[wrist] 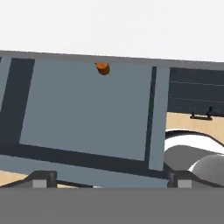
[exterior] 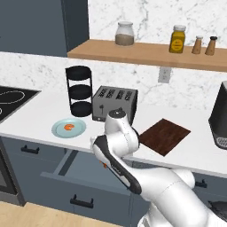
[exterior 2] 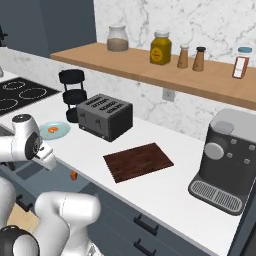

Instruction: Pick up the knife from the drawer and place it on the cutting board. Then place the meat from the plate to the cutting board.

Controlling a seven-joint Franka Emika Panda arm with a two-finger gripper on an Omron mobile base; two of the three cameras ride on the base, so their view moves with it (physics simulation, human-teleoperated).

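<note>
A home kitchen: a white marble surface (exterior 2: pixel 165 195) carries a toaster (exterior 2: pixel 105 117) and coffee machine (exterior 2: pixel 231 160), with a hob (exterior 2: pixel 20 95) and spice shelf (exterior 2: pixel 165 70).

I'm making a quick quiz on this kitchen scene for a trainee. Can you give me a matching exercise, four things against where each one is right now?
Things:
1. meat
2. cutting board
3. knife
4. toaster

Places:
A. in the open drawer, its orange end just showing under the counter edge
B. bare on the counter, right of the toaster
C. on the pale blue-green plate
D. beside the black three-tier rack

Pairs: 1-C, 2-B, 3-A, 4-D
</note>
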